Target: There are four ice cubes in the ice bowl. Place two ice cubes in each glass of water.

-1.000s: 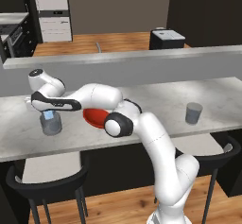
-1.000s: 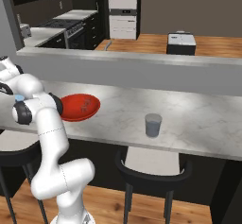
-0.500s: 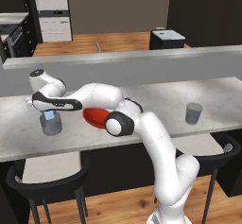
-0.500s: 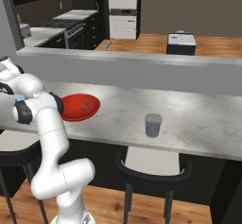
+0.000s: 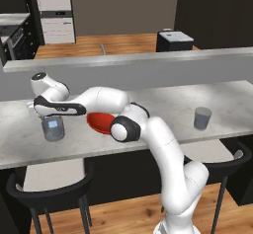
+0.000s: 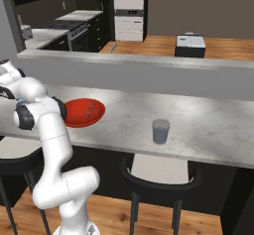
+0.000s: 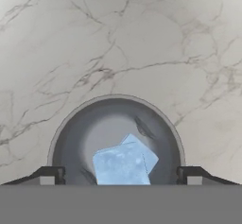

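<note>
Left base view shows the marble counter (image 5: 163, 97) running across the room, with a raised grey ledge (image 5: 148, 60) behind it and dark stools (image 5: 49, 183) tucked under its near edge. My arm reaches far to the left over the counter, crossing in front of the red bowl (image 5: 101, 123) and hiding most of it; whether cubes remain in the bowl I cannot tell. From the right base view the bowl (image 6: 82, 112) sits open on the counter, my elbow just beside its left rim.

My gripper (image 5: 49, 115) hangs right above the left glass (image 5: 53, 129), which stands near the counter's left end. A second glass (image 5: 202, 118) stands well apart to the right of the bowl, nothing near it.

Hand view looks straight down into the left glass (image 7: 71, 133), its round rim between my fingertips (image 7: 49, 176). My fingers are spread wide, either side of the rim, gripping nothing. Pale blue ice (image 7: 124, 164) lies inside the glass; how many cubes, I cannot tell.
</note>
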